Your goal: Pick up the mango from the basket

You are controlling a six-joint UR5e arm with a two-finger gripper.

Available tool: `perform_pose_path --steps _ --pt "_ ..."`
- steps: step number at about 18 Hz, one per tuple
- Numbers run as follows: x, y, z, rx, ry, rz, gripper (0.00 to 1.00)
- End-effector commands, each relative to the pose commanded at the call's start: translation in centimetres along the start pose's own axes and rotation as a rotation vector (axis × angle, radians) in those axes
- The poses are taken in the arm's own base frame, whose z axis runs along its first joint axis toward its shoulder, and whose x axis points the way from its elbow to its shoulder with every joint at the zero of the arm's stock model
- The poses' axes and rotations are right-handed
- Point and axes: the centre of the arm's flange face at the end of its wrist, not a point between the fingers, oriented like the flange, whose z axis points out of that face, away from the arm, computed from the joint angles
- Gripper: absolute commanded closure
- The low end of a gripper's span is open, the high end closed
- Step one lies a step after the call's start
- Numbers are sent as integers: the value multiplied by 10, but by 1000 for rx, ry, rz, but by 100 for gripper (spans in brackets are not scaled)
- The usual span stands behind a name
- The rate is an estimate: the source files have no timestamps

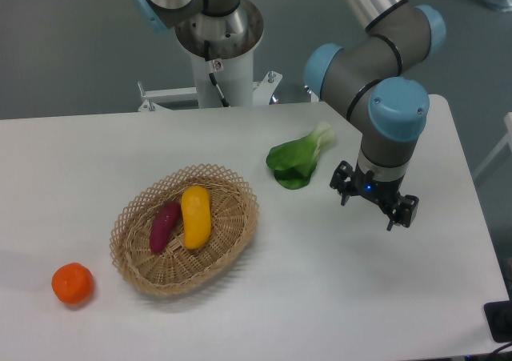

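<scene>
Lying in the basket (pixel 136 261) is the mango (pixel 196 216), lengthwise, touching a purple-red vegetable (pixel 165 227) on its left side in the picture. Gripper (pixel 376 213) hangs over the bare table (pixel 320 297) well right of the basket, fingers apart, holding nothing (jaw gap hard to judge). Leafy green (pixel 298 162) sits between them; orange fruit (pixel 73 284) outside the basket, near its left rim.

A single fixed camera looks down at a steep angle from the front of the white worktop (pixel 264 297), facing the robot's base pedestal (pixel 218 57) at the far edge. Set at middle distance, it takes in nearly the whole worktop, grey floor beyond, and most of the arm.
</scene>
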Motion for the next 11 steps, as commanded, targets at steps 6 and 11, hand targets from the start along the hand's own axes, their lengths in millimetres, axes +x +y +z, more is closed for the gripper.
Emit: perform_pose_path --steps 6,11 --pt "0 0 -1 2 -2 0 0" --pt "11 4 4 -4 18 -20 0"
